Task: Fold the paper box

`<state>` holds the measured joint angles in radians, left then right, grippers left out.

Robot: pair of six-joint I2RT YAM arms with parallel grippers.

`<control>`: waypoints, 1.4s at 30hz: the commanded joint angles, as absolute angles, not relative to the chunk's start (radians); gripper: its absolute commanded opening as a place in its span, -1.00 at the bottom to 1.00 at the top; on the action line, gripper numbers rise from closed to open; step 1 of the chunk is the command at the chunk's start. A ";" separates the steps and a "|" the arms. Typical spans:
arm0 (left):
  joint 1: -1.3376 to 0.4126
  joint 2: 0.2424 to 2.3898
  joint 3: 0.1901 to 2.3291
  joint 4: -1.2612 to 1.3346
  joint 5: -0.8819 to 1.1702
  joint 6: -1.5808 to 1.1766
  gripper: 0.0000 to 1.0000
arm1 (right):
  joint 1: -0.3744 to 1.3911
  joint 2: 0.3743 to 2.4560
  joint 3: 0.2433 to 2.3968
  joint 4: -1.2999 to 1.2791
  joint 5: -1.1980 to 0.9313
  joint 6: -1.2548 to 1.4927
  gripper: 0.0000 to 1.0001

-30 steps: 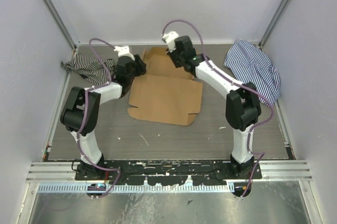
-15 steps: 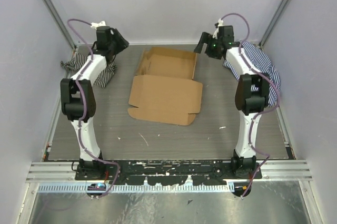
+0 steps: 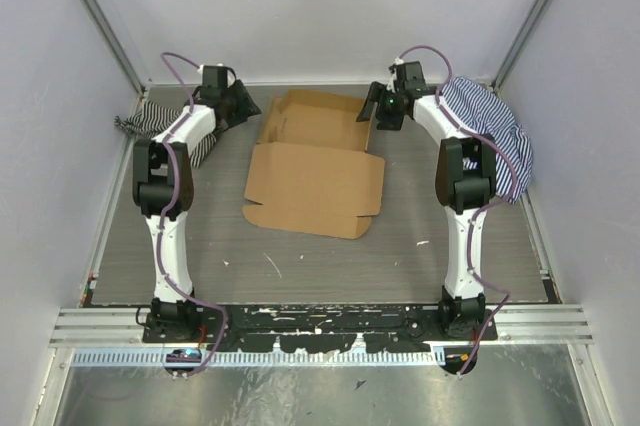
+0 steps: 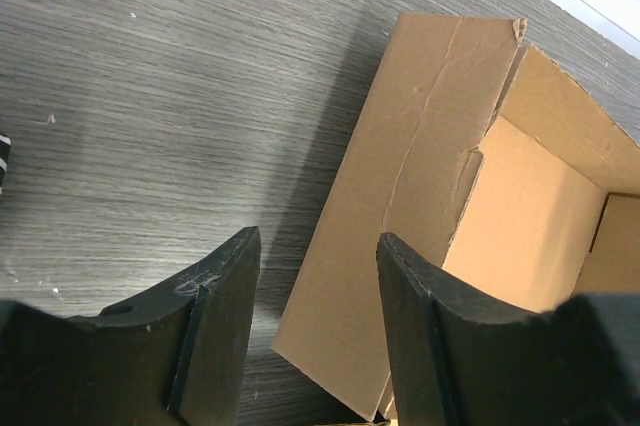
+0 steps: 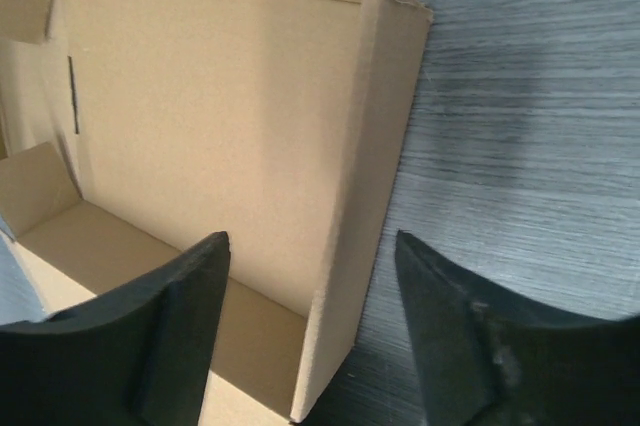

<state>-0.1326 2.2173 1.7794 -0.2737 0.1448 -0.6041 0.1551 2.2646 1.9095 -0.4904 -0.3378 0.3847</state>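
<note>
- The grey wood-grain table (image 3: 300, 266) carries everything; both arms reach to its far end.
- The paper box (image 3: 315, 171) lies mid-table, toward the far edge. It is plain brown cardboard. Its far half stands up as a shallow tray with raised walls, and its near half lies flat as a lid panel.
- A blue-striped cloth (image 3: 490, 131) lies at the far right, and a darker striped cloth (image 3: 165, 126) at the far left, both apart from the box.
- The left gripper (image 4: 318, 246) sits just beside the tray's left wall (image 4: 390, 206). Its fingers (image 4: 215, 326) are spread moderately and hold nothing.
- The right gripper (image 5: 312, 246) sits just beside the tray's right wall (image 5: 375, 146), which shows in the gap. Its fingers (image 5: 460, 336) are parted wide and hold nothing.
</note>
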 commanded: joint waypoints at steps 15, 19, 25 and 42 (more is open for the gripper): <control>-0.127 2.287 1.833 -0.222 0.276 -0.611 0.13 | 0.185 2.366 2.036 -0.580 -0.291 0.321 0.00; -0.127 2.280 1.797 -0.156 0.317 -0.638 0.14 | 0.188 2.374 2.042 -0.587 -0.290 0.311 -0.01; -0.129 2.271 1.758 -0.068 0.396 -0.688 0.14 | 0.188 2.375 2.044 -0.594 -0.288 0.298 -0.01; -0.143 2.312 1.750 -0.020 0.438 -0.696 0.09 | 0.192 2.390 2.056 -0.599 -0.311 0.284 0.00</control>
